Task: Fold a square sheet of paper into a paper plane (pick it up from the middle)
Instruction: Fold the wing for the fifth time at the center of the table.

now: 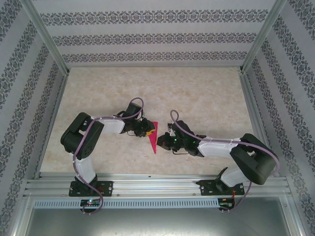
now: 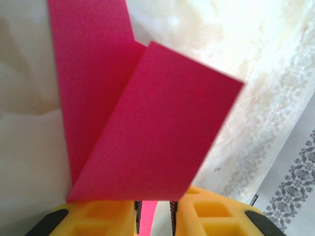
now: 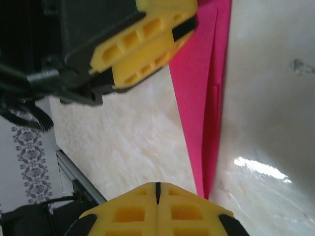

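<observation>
- The plane [image 1: 153,137] lies on the table [image 1: 197,93] between my two grippers, its long point toward my bases. It is a narrow dart, not pressed flat all over.
- In the left wrist view one flap [image 2: 162,132] looks lifted off the layer beneath. If I move away without pressing it down, I judge the crease will spring open.
- My left gripper [image 2: 153,219] is partly open at the plane's edge, with a strip of pink showing between its fingers. A sideways move from here could tear the thin paper, or drag the whole plane out of line.
- My right gripper [image 3: 157,196] has its fingers pressed together with nothing between them that I can see. It sits just beside the sharp tip [image 3: 203,179], so pushing down or forward from there could crumple the tip or bend the centre ridge.
- The two grippers are close together at the plane. In the right wrist view the left one hangs over the wide end. A careless move by either arm risks a knock between them, and the paper would take it.
- The table looks smooth and glossy, so the plane may slide rather than crease when pressed — the fold would then land crooked.
</observation>
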Motion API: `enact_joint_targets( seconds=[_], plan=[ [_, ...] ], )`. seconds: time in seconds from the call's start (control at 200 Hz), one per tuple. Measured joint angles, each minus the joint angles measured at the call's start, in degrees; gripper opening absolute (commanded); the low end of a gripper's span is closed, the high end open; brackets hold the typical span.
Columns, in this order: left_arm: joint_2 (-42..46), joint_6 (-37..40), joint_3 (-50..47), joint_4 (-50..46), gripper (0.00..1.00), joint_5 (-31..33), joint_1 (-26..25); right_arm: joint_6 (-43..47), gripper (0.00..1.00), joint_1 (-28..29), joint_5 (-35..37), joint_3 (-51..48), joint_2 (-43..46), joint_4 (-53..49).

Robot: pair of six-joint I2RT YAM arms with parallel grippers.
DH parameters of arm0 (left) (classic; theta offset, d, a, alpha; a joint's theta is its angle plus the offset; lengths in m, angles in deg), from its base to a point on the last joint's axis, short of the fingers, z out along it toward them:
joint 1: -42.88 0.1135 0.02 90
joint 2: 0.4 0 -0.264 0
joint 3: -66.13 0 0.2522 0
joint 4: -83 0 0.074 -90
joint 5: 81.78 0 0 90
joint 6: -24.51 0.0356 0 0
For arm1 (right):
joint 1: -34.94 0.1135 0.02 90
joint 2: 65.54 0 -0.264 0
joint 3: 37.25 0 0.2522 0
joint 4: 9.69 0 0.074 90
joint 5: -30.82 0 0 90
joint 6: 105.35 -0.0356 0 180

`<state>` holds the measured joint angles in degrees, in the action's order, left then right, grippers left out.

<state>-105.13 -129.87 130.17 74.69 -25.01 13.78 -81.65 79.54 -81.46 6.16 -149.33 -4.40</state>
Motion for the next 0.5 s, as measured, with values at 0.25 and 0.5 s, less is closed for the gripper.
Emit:
enact_joint_targets(
  seconds=[0.25, 0.5],
  plan=[
    [1.8, -8.7, -3.7, 6.0, 0.25, 7.1, -5.0, -1.7, 0.02, 0.0, 0.2, 3.1, -4.9, 1.9],
    [2.5, -11.6, -5.0, 8.2, 0.26, 9.4, -5.9, -2.8, 0.01, -1.0, 0.2, 3.6, -8.9, 3.1]
  ],
)
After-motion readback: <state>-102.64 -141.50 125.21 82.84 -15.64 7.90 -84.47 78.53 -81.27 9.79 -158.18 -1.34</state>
